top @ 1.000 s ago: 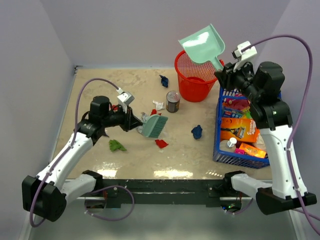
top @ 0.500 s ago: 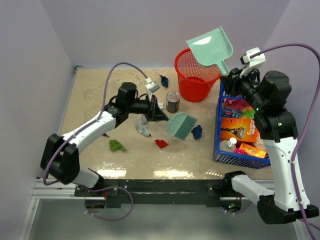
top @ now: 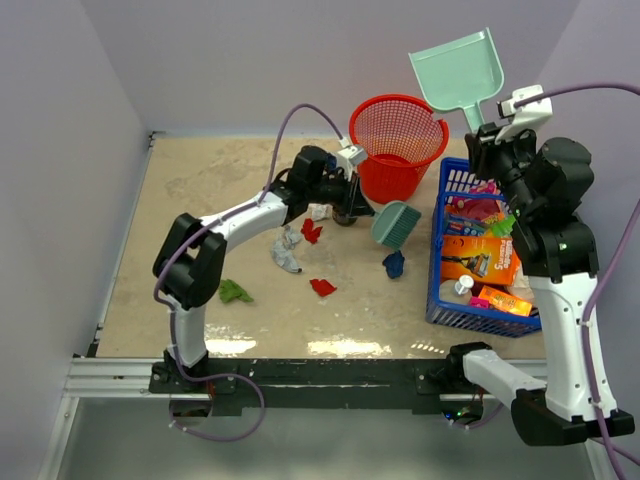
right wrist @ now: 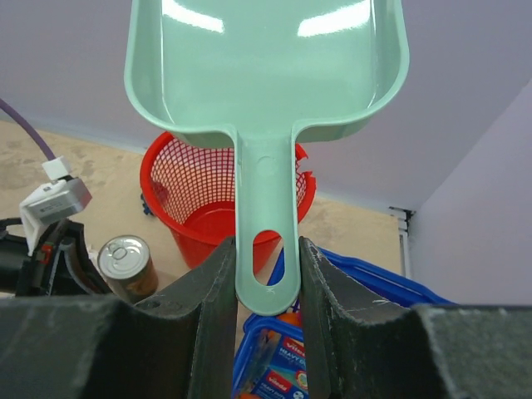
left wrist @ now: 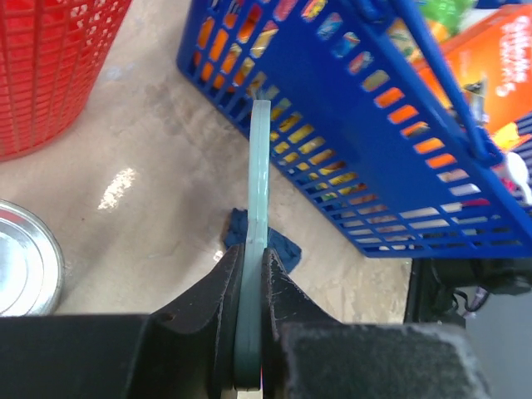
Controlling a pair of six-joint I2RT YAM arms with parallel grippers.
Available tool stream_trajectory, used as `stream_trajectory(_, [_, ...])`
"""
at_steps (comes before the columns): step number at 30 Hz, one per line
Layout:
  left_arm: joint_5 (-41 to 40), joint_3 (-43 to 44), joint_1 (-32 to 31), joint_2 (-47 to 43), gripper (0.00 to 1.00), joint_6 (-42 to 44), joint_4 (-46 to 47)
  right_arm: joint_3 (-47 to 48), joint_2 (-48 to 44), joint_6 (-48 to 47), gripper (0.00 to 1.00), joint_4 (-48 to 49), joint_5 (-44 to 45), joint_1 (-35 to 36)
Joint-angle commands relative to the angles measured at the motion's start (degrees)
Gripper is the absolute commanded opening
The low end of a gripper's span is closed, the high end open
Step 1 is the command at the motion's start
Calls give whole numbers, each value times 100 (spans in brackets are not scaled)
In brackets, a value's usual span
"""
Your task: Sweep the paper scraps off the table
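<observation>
My left gripper [top: 357, 207] is shut on the handle of a mint-green brush [top: 397, 224], held between the red basket and the blue crate, well above the table [top: 190, 200]. In the left wrist view the gripper [left wrist: 252, 278] clamps the brush [left wrist: 261, 174] edge-on, with a dark blue scrap [left wrist: 283, 245] beyond it. My right gripper [top: 480, 135] is shut on the handle of a mint-green dustpan [top: 457, 65], raised high above the basket; its gripper [right wrist: 268, 270] and the dustpan [right wrist: 266, 75] show in the right wrist view. Paper scraps lie on the table: dark blue [top: 394, 264], red [top: 323, 287], red [top: 312, 231], green [top: 234, 291], grey-blue [top: 287, 252].
A red mesh basket [top: 398, 140] stands at the back, also in the wrist views [left wrist: 50, 66] [right wrist: 208, 212]. A blue crate [top: 440, 290] of packaged goods sits at the right [left wrist: 399, 125]. A tin can [left wrist: 21, 258] [right wrist: 126, 264] stands beside my left gripper.
My left arm has swung the brush from the table's middle to the right and back, next to the basket and crate. My right arm has moved the dustpan right and higher.
</observation>
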Motion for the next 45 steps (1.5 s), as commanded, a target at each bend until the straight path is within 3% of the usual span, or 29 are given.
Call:
stream_trajectory(1, [-515,713,-172,237,0,632,-339,-7,19,-240,0,408,-232,-69])
stream_trajectory(8, [-305,468,-180,317,0,775,-453,-174,195,-284,0,531,-444,-87])
stream_trajectory(11, [-410,414,-163,220,0,1116,-935,-148,291,-608,0,461,-1005,-96])
stream_trajectory(16, [-657,441,-128,-148,0,2310,-2402,-288,362,-768,0,557,-999,-96])
stream_trajectory(19, [-543,29,74,-551,0,2628,-3045,-333,484,-750,0,803,-1060,-87])
stream_trajectory(24, [-288,-753,908,-1378,0,3111,-4246,-131,914,-768,0,996,-1315,-87])
stream_trajectory(27, [-94,-1035,1549,-2107,0,3919,-5186,-51,1099,-838,0,1006,-1482,1])
stream_trajectory(30, [-497,-1325,2016,-2811,0,4720,-5821,-156,1127,-987,0,918,-1535,334])
stream_trajectory(35, [-482,-1406,2579,-3550,0,5029,-6052,-666,898,-1470,0,664,-1658,1212])
stream_trajectory(42, [-797,-1203,2851,-3543,0,4554,-5718,-860,600,-1971,0,-873,-2211,1311])
stream_trajectory(45, [-990,-1369,3176,-3463,0,4353,-5334,-772,669,-2550,0,-1863,-2851,1319])
